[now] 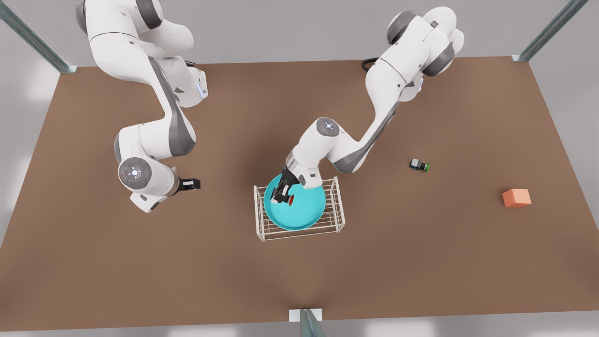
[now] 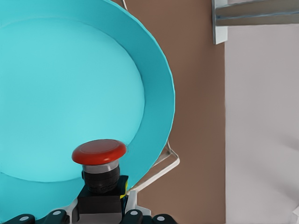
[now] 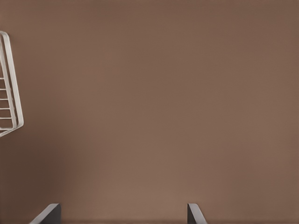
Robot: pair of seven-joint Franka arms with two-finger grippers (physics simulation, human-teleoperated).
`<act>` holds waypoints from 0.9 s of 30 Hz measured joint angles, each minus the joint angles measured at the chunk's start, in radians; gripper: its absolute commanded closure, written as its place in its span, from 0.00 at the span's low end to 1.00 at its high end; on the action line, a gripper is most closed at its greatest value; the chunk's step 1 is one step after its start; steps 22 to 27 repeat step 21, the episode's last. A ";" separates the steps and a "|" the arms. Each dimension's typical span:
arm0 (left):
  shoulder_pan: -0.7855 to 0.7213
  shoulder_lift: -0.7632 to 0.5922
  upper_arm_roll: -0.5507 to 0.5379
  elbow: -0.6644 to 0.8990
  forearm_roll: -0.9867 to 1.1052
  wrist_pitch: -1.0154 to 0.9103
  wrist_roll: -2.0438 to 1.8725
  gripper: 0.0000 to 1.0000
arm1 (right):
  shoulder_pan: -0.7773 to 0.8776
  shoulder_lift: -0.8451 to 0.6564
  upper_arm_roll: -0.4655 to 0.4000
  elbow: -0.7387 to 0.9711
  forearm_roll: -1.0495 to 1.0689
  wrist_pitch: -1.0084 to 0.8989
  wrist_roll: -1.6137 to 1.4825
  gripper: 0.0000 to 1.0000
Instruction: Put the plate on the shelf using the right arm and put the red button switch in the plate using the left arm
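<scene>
Your left gripper [image 1: 282, 196] is clamped on the red button switch [image 1: 290, 200], holding it by the black body with the red cap sticking out past the fingertips. It sits over the plate [image 1: 299, 213], at the plate's upper-left part in the front view; I can't tell whether the switch already touches the dish. In the left wrist view the cap [image 2: 99, 152] hangs over the turquoise floor near the rim [image 2: 164, 93].

The plate rests on the shelf [image 1: 338, 223], centre of the front view, so that half of the task looks done.

Your right gripper [image 1: 191, 184] waits at the left of the front view, well apart from the shelf, fingers spread wide and holding nothing. Its fingertips [image 3: 46, 215] frame bare table in the right wrist view, with a corner of the shelf [image 3: 9, 93] at the left edge.

Handling, as I judge it: the switch is small, light and rigid, and the boxy black body is the right place to grip. The rounded cap would likely slip. Released tilted, it may roll on the smooth dish, so set it low. The plate is stiff but probably slides easily on thin wires, so avoid nudging it.

Count:
- 2 arms
- 1 plate
- 1 shelf
- 2 switches: 1 red, 1 green [image 1: 419, 165] right of centre
- 1 orange cube [image 1: 516, 198] far right
</scene>
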 measured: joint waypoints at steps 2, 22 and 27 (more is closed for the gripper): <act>-0.003 0.000 0.001 -0.013 0.016 0.007 -0.016 0.00 | 0.000 0.002 0.000 0.002 0.000 0.001 -0.001 0.00; 0.627 -0.285 0.003 0.125 -0.038 -1.130 0.841 0.00 | -0.002 0.007 -0.004 0.003 0.006 0.002 -0.014 0.00; 0.627 -0.285 0.003 0.125 -0.038 -1.130 0.841 0.00 | -0.002 0.007 -0.004 0.003 0.006 0.002 -0.014 0.00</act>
